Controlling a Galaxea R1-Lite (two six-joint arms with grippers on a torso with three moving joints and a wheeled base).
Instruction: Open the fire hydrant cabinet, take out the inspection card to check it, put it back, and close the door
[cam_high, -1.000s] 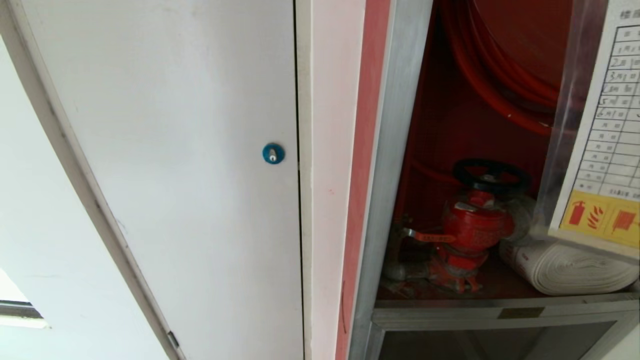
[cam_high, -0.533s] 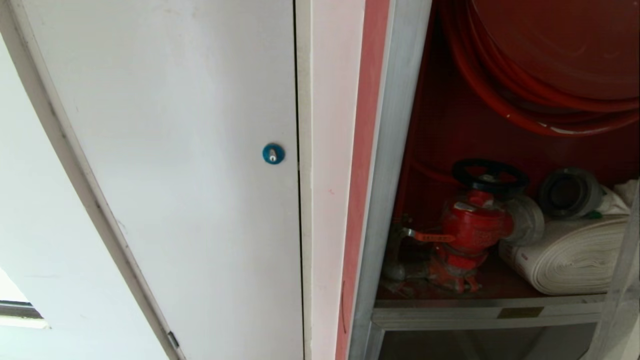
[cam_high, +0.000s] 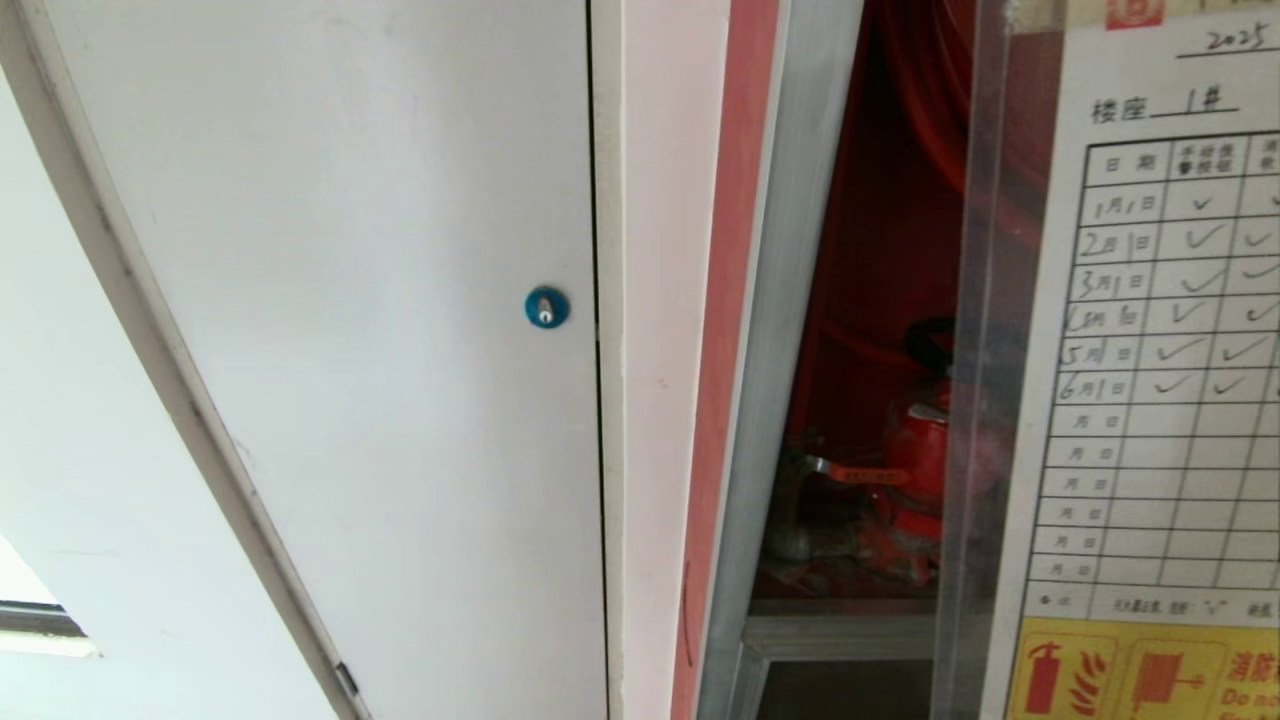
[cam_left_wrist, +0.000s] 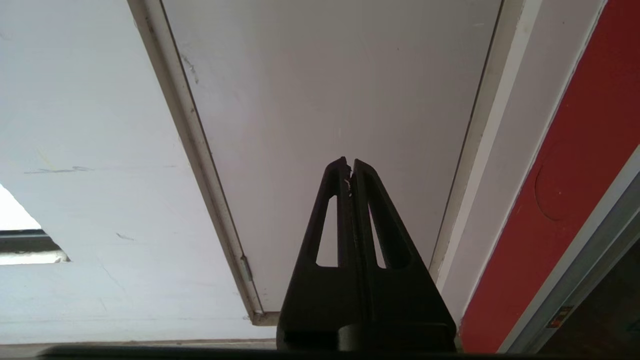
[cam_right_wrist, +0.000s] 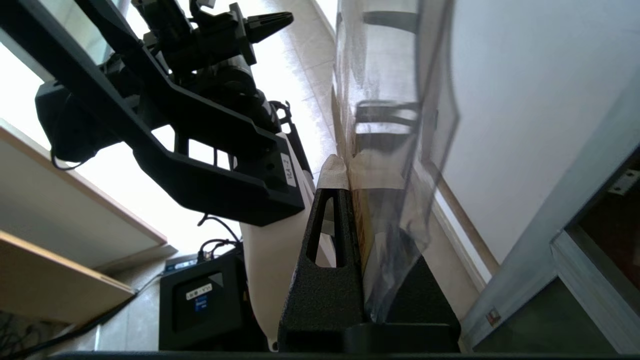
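Head view: inspection card (cam_high: 1150, 400) in a clear sleeve fills the right of the frame, before the open fire hydrant cabinet (cam_high: 880, 300).
Left wrist view: left end effector (cam_left_wrist: 351, 167) closed, empty.
Right wrist view: right end effector (cam_right_wrist: 347, 175) pinches the sleeve's edge; that thin hold risks the card slipping.

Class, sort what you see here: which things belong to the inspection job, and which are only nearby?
Part of the job:
- inspection card in its clear sleeve, held up by the right claw
- fire hydrant cabinet, standing open

Only nearby:
- white panel door
- blue lock
- red valve
- left claw, idle
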